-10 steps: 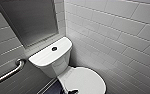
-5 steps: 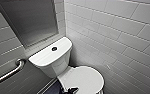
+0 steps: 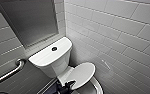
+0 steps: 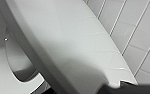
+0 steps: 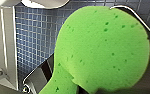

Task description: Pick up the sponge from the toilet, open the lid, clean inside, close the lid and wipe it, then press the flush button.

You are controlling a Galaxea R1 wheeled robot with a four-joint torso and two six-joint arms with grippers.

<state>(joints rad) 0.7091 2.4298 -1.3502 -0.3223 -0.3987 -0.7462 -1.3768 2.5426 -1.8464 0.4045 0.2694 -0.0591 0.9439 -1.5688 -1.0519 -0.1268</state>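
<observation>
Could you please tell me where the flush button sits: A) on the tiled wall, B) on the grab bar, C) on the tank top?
C: the flush button shows as a dark round spot in the middle of the white tank top.

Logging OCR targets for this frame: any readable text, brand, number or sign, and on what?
No readable text in any view.
On the tank: none.
On the flush button: too blurred to tell any marking.
On the lid: none, plain white.
On the sponge: none, plain green.
On the wall tiles: no sign or label.
</observation>
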